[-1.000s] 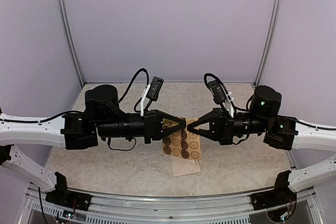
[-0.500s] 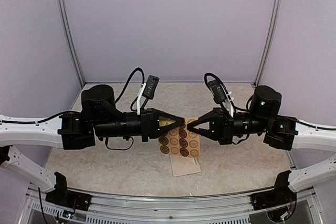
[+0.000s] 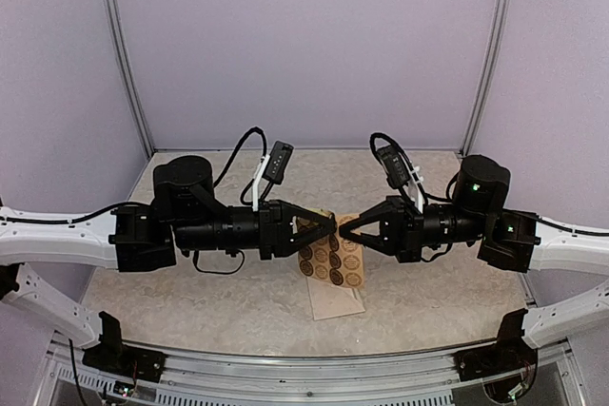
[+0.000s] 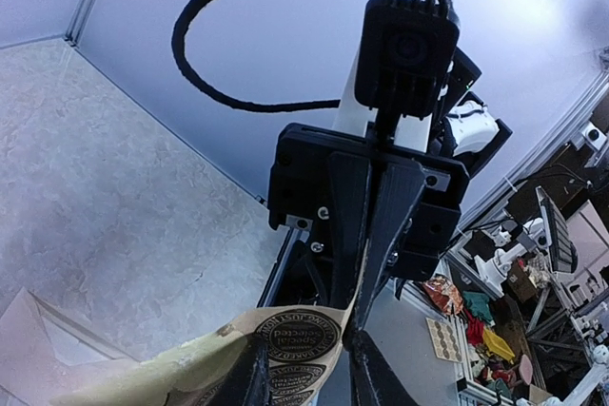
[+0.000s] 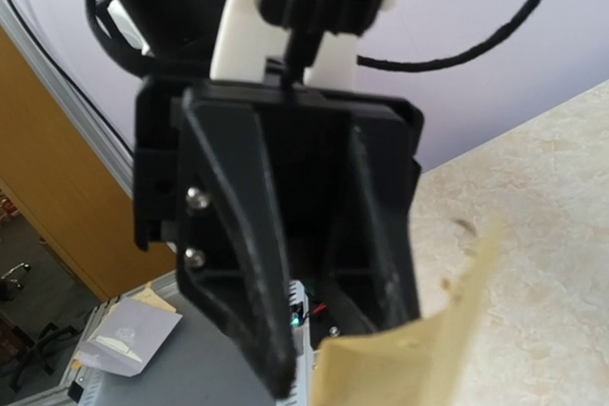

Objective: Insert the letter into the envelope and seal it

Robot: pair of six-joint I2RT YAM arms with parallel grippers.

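Observation:
A tan sheet of round brown stickers (image 3: 333,259) hangs tilted between the two grippers above the table. My right gripper (image 3: 342,229) is shut on the sheet's top corner; in the left wrist view its fingers (image 4: 360,316) pinch the curled edge. My left gripper (image 3: 329,222) is open, and its fingers (image 4: 252,377) stand either side of the sheet's corner sticker (image 4: 297,338). The pale envelope (image 3: 339,303) lies flat on the table, partly under the sheet, and also shows in the left wrist view (image 4: 38,349). No letter is in view. The right wrist view shows the sheet (image 5: 409,368).
The speckled beige tabletop (image 3: 190,292) is ringed by lilac walls with metal corner posts (image 3: 124,64). A metal rail (image 3: 304,363) runs along the near edge. Both arms stretch inward at mid-height, with cables looping above their wrists.
My left gripper drew back to the left, then came forward to the sheet's corner again. The sticker sheet shifted slightly with it. The right arm has not moved.

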